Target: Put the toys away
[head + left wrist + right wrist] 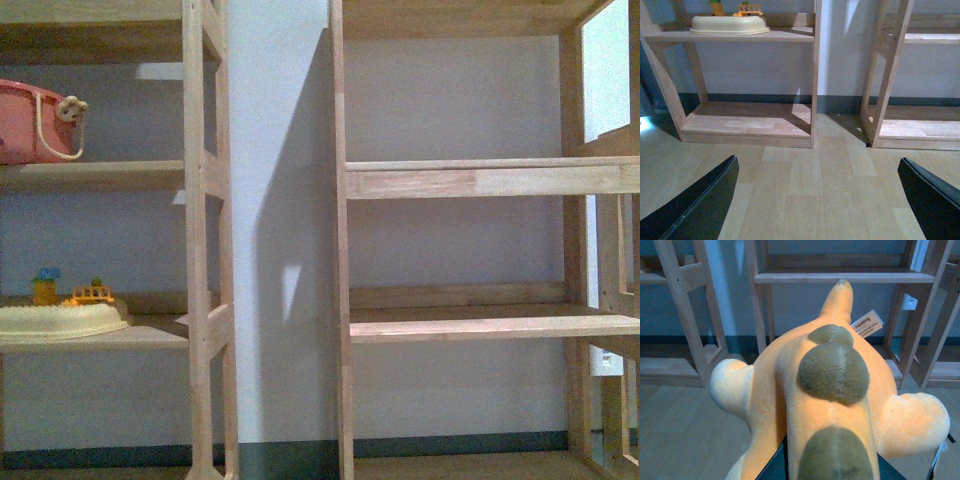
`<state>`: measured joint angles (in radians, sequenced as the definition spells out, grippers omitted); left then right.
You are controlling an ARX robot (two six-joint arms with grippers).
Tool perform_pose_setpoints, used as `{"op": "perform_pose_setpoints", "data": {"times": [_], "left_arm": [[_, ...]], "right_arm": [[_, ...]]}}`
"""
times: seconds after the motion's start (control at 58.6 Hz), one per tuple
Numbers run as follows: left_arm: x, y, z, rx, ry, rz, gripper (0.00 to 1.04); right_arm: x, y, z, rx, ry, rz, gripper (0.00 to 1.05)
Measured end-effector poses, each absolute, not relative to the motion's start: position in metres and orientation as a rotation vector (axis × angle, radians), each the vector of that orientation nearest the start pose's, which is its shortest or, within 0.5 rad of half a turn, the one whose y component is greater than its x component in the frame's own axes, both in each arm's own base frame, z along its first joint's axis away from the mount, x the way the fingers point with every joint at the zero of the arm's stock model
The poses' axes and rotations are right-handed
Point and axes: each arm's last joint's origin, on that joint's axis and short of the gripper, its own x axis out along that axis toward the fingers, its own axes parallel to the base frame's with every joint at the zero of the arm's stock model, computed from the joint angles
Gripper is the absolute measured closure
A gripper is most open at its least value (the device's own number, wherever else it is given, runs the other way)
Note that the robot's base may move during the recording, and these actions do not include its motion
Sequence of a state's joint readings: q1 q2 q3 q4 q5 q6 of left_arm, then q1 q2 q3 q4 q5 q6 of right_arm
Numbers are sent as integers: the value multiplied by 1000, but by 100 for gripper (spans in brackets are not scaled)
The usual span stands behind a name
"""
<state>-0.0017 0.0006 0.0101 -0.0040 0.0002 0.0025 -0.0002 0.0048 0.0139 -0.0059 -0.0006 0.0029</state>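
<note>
The right gripper (832, 462) is clamped on the orange-yellow plush animal (790, 390). Its dark jaws show on both sides of the toy's back at the lower edge of the right wrist view. The toy hangs above the floor, in front of the wooden shelves. On its back I count three olive-brown patches (834, 374) in one row. There are also two rounded stubby limbs, one to each side, and one white label (867, 323) near the pointed end. The left gripper (817, 200) stands wide apart and holds nothing; its two black fingers (695, 210) frame the floor (805, 190), which is made of pale wood-look planks. Behind the floor rises a pale wall (280, 200) with a dark skirting strip (765, 98) along its foot. The front view shows two shelf units (205, 240) of light wood, side by side, with a strip of wall between them. The plush appears only in the right wrist view. Only the front view shows the one pink basket (25, 120) with a cream rope handle, on the higher shelf of the left unit. One cream tray (60, 320) lies on the shelf below it and is seen also from the left wrist. At the tray are small coloured toy pieces (90, 294), too small to tell exactly.
</note>
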Motion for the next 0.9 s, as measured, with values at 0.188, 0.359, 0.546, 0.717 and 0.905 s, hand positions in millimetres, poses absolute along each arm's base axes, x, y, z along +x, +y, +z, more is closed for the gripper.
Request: {"op": "perform_pose_setpoints", "data": {"times": [0.188,0.359,0.546,0.717,0.905], "left_arm": [[97,0,167,2,-6,-2,6],[97,0,167,2,-6,-2,6],[97,0,167,2,-6,-2,6],[97,0,167,2,-6,-2,6],[97,0,167,2,-6,-1,6]], "right_arm": [[97,0,167,3,-3,1,95],[97,0,167,3,-3,1,95],[97,0,167,3,-3,1,95],[97,0,167,3,-3,1,95],[97,0,167,3,-3,1,95]]}}
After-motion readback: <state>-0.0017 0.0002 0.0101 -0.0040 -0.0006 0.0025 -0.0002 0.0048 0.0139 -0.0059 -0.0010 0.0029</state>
